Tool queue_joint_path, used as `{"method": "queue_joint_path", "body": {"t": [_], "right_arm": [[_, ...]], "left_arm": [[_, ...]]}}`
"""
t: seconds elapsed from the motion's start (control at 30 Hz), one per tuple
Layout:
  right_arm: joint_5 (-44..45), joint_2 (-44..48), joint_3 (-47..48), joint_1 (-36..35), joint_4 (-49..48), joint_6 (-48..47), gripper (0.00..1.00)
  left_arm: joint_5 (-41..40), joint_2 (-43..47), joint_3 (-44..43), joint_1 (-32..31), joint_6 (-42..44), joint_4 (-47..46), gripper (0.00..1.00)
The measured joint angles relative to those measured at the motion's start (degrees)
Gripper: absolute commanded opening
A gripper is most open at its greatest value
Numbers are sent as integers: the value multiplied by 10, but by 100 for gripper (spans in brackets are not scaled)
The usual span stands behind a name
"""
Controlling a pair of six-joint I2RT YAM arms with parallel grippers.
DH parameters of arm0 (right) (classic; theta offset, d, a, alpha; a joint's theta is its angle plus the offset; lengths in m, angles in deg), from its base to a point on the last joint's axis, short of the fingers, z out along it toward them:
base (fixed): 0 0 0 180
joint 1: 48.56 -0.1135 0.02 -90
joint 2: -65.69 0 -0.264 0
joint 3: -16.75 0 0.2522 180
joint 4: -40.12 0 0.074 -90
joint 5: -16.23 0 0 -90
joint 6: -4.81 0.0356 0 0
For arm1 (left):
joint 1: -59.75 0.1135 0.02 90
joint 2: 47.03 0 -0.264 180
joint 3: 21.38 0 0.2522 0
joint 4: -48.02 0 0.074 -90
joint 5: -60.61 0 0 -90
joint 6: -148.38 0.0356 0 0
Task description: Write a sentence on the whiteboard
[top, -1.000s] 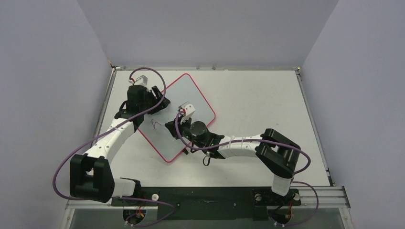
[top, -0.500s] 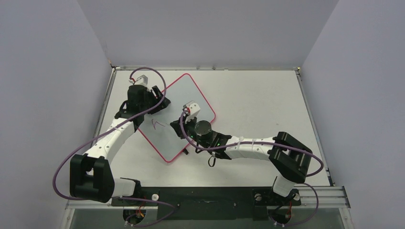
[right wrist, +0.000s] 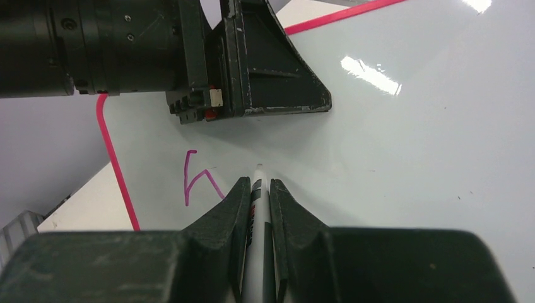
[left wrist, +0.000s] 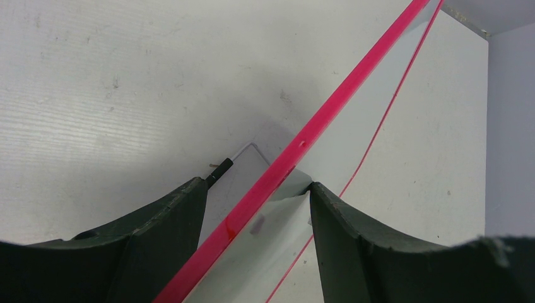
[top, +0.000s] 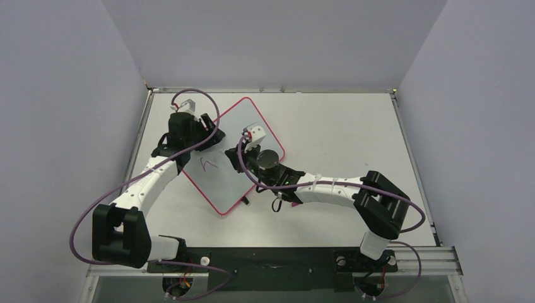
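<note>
The whiteboard (top: 251,123), white with a thin red frame (left wrist: 296,146), lies turned like a diamond on the left half of the table. My left gripper (top: 203,136) straddles its upper-left edge, the fingers (left wrist: 353,240) touching it on either side. My right gripper (top: 237,159) is shut on a white marker (right wrist: 258,214). The marker's tip (right wrist: 257,167) sits at the board's surface (right wrist: 410,139), just right of a purple h-shaped stroke (right wrist: 197,177), the start of the sentence (top: 208,164). The left gripper's black body (right wrist: 252,69) stands close behind the stroke.
The white tabletop (top: 353,139) stretches to the right of the board, walled by grey panels. A black clip with wire (left wrist: 219,169) shows at the board's edge by my left finger. Purple cables (top: 94,208) loop off both arms.
My right gripper has moved toward the far side over the board with the marker, and the purple stroke has kept its h shape. The left arm has stayed still.
</note>
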Motion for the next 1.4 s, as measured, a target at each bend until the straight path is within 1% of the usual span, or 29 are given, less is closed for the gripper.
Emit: {"method": "queue_joint_path", "body": {"t": [0.6, 0.97, 1.4], "right_arm": [[-7, -47, 38, 0, 28, 1, 0], [-19, -52, 60, 0, 30, 1, 0], [-49, -61, 60, -2, 26, 3, 0]], "left_arm": [[2, 0, 0, 0, 1, 0, 46], [2, 0, 0, 0, 1, 0, 46], [8, -5, -4, 1, 2, 0, 46]]}}
